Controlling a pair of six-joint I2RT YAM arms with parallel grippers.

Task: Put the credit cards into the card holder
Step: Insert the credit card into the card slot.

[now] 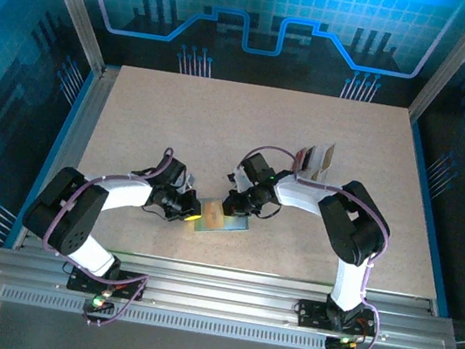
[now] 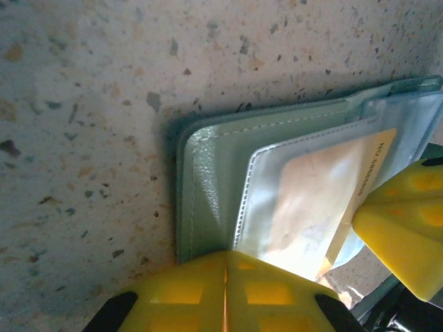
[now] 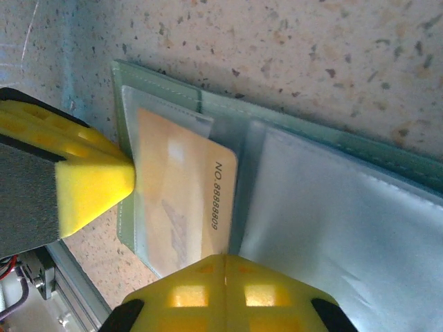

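Card holder [image 2: 208,173] grey-green, open; orange card [image 3: 180,200] partly pocketed.

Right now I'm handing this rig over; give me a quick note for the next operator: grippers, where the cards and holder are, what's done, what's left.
Left gripper: shut, tips at the card holder's edge.
Right gripper: shut, tips against the orange-gold card; a pinch by either is unclear.
Card holder lies open on the table, between the two grippers.
Done: that card sits partly in a clear sleeve, numbered edge out.
Left: seat it, then load the remaining cards waiting farther back on the right.
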